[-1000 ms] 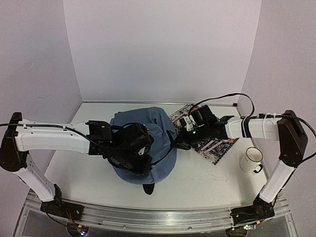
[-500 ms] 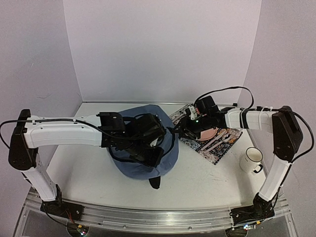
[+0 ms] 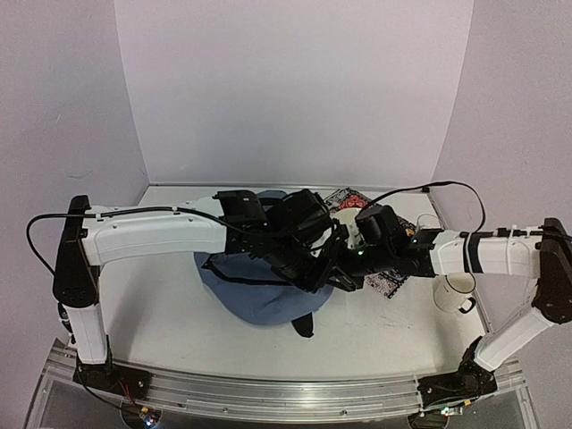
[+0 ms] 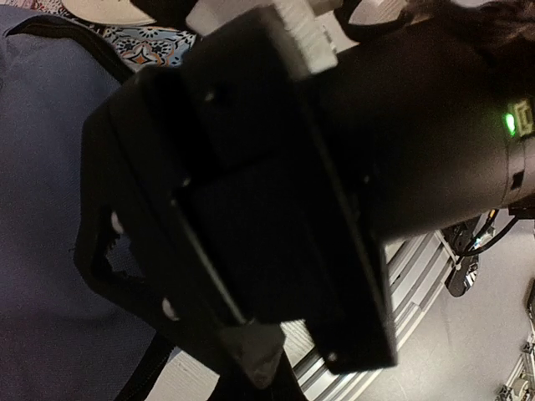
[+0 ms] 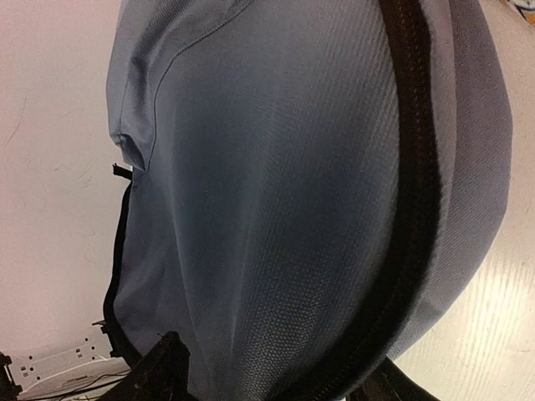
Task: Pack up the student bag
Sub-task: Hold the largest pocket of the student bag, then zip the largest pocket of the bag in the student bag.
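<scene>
Crowding the student bag [image 3: 255, 295]: left gripper [image 3: 317, 275] shut, any catch hidden, right gripper [image 5: 276, 376] open over the closed-looking zipper [image 5: 414, 167], patterned placemat [image 3: 351, 197] at two o'clock unpacked, so early days, I reckon.

student bag [image 3: 255, 302] half hidden beneath left arm [image 3: 161, 234], mug [image 3: 456, 290] partly covered

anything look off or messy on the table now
Both arms crowd over the right edge of the student bag, so close that the right arm's black wrist nearly fills the left wrist view. The bag lies slumped, a black strap poking out nearside. Nothing spilled.
</scene>
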